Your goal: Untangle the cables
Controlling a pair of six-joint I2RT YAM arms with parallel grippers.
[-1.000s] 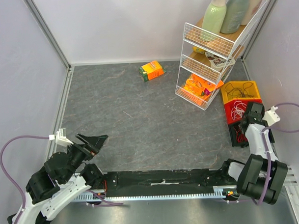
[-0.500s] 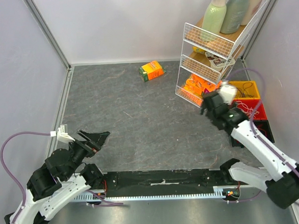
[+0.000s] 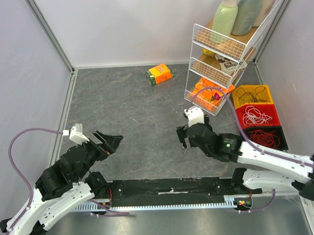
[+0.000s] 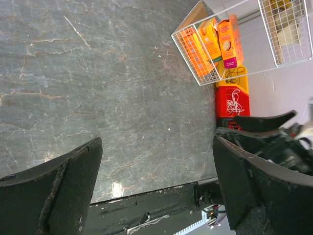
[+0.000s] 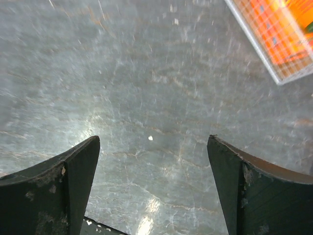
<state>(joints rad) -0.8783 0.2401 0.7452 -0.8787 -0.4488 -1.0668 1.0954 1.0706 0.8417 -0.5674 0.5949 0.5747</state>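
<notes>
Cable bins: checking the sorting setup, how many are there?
3, in a row at the right edge: a yellow bin farthest, a red bin in the middle, a black bin nearest.

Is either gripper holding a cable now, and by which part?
Nothing is held. Left gripper and right gripper are open and empty; the cables lie in the bins.

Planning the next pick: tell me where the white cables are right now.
Top view, far right: the white cables lie in the red bin, between the yellow bin and the black bin, beside the wire rack.
</notes>
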